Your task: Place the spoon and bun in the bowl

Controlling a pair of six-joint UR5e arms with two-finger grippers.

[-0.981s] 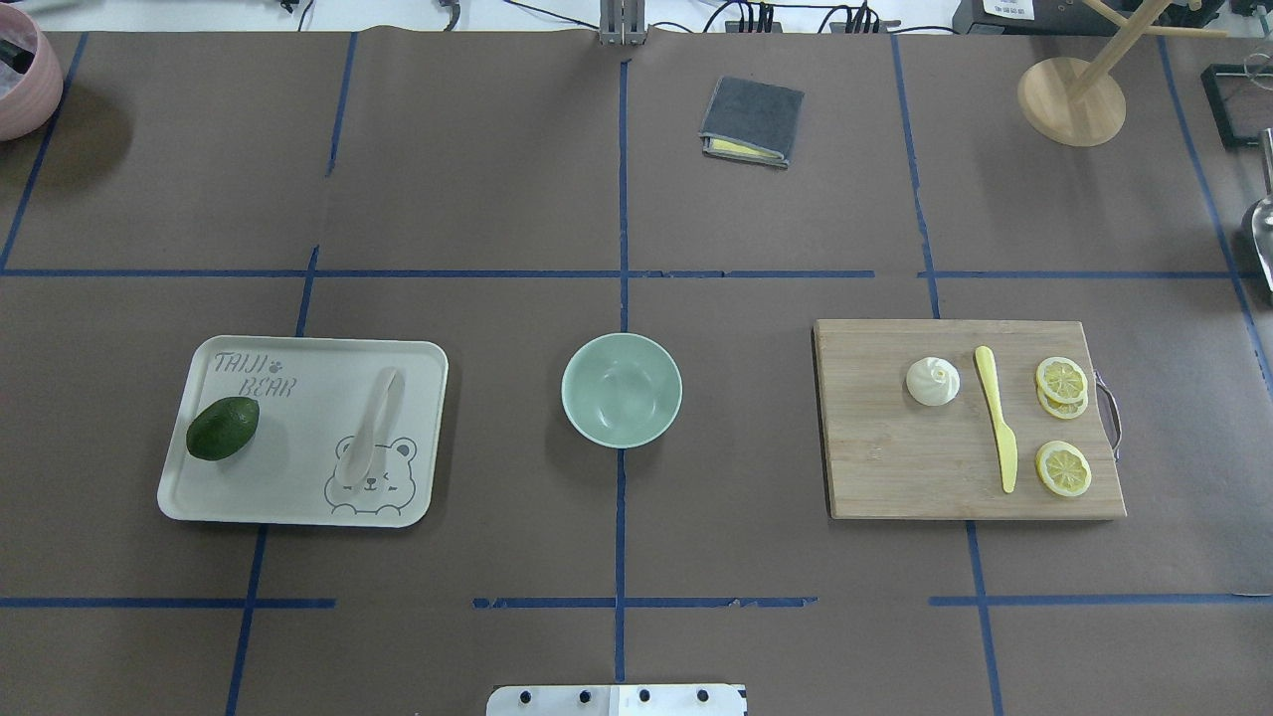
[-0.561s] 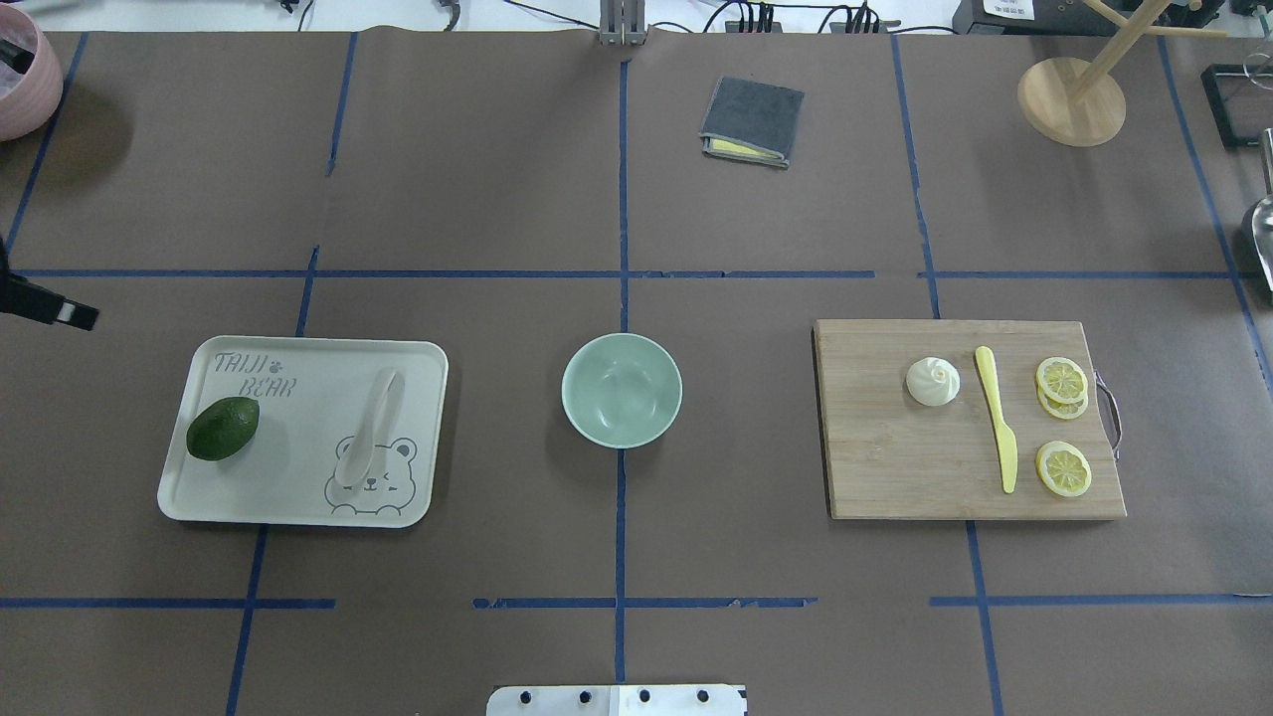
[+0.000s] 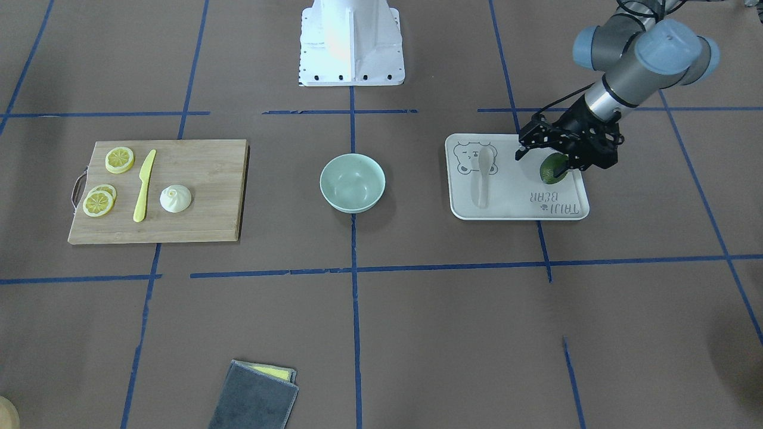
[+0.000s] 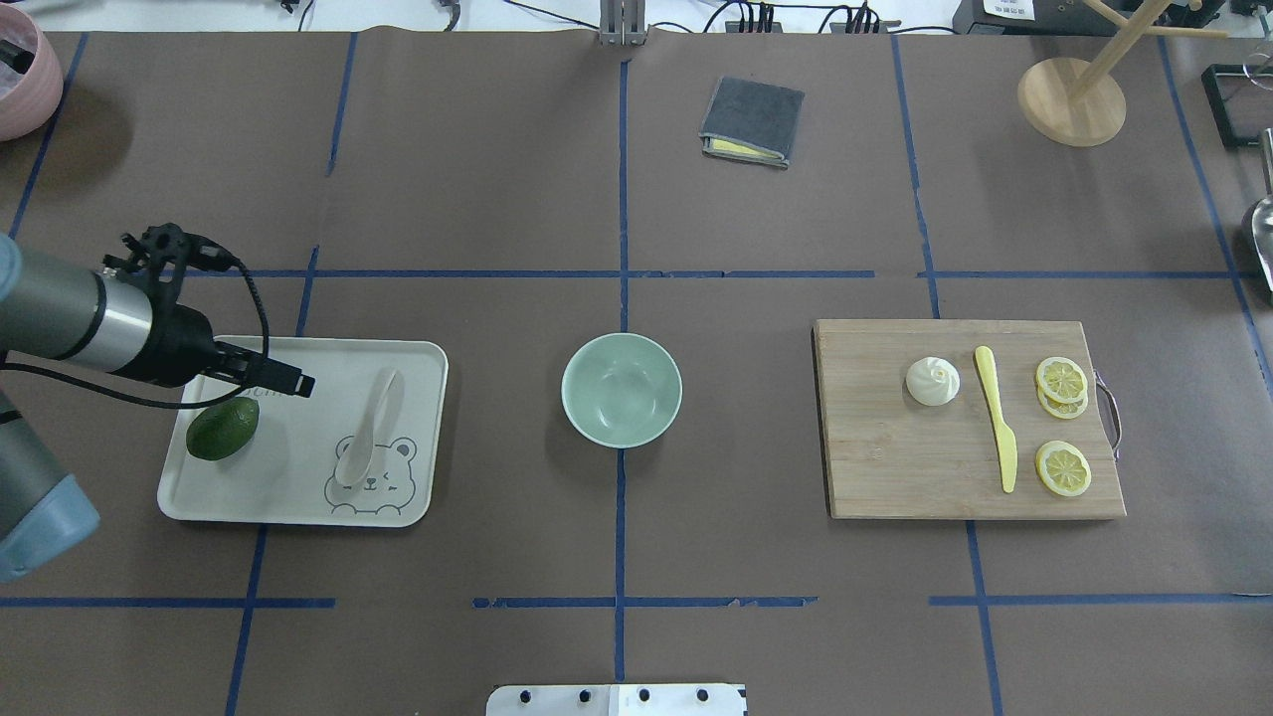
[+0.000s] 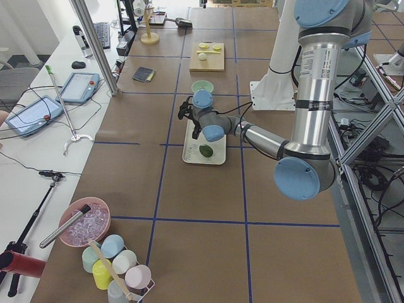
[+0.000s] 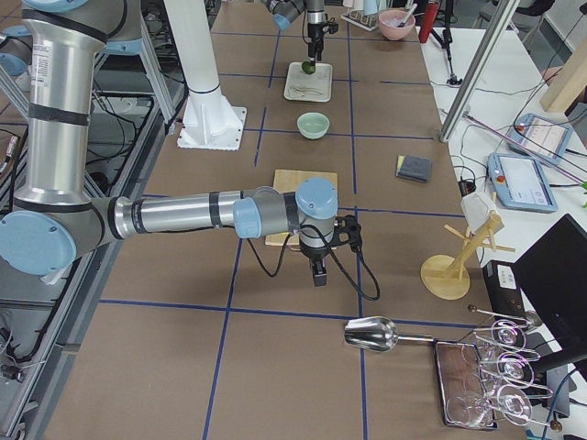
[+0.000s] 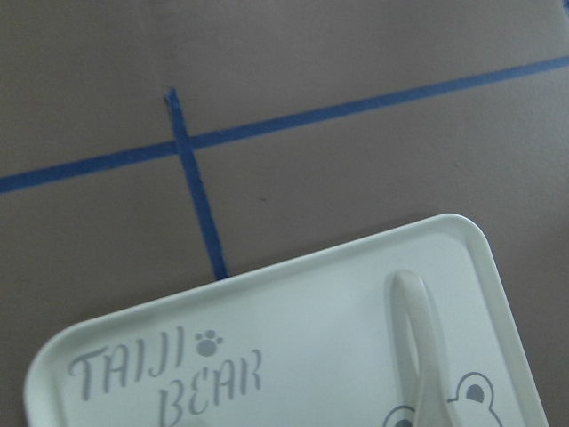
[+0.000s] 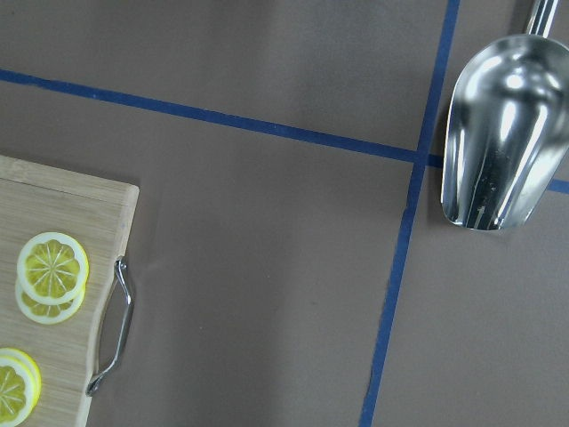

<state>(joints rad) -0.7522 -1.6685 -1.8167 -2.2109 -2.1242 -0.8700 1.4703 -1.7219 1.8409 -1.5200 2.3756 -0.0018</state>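
Hovering left gripper (image 4: 294, 383) near spoon (image 4: 370, 423)

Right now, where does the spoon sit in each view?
Front-facing: spoon right of centre, on the bear tray.
Overhead: spoon left of centre, on that tray.
Exterior left: cannot make it out.
Exterior right: too small to tell.
Left wrist: its handle, lower right.
Right wrist: not in it.
Shared landmark: the bear tray beneath it.

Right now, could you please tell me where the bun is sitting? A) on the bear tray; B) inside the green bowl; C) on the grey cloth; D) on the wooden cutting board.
D: the bun rests on the wooden cutting board beside the yellow knife, and the bowl holds nothing.
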